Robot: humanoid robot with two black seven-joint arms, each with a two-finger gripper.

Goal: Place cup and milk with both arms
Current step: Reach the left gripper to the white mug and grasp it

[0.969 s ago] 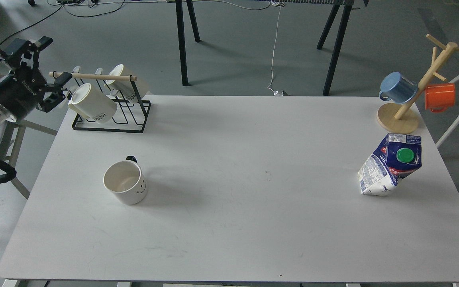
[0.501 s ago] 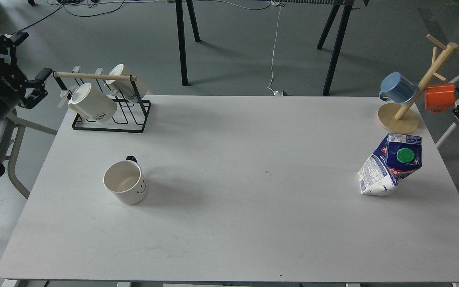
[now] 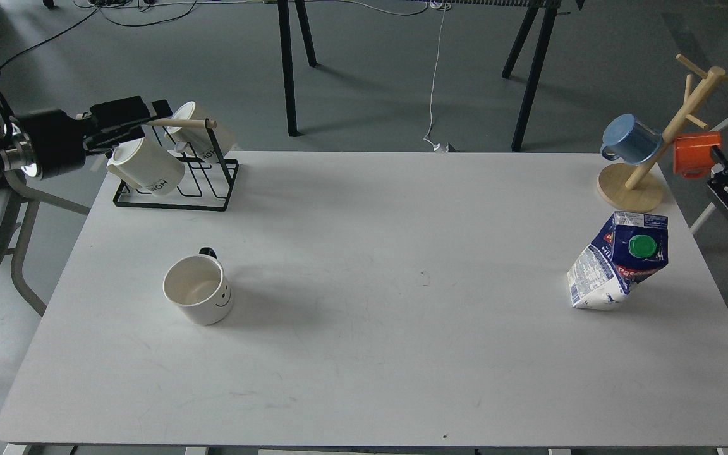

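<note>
A white cup (image 3: 198, 298) with a smiley face stands upright on the left part of the white table (image 3: 364, 354), its black handle at the back. A blue and white milk carton (image 3: 620, 262) with a green cap stands upright near the right edge. My left gripper (image 3: 149, 114) is off the table's back left corner, pointing right over the mug rack, well behind the cup; it is dark and side-on. My right gripper (image 3: 721, 189) is at the right edge beside the orange mug, behind the carton, jaws apart and empty.
A black wire rack (image 3: 203, 189) with a wooden bar holds two cream mugs (image 3: 146, 164) at the back left. A wooden mug tree (image 3: 639, 183) at the back right carries a blue mug (image 3: 630, 139) and an orange mug (image 3: 692, 155). Trestle legs stand behind the table.
</note>
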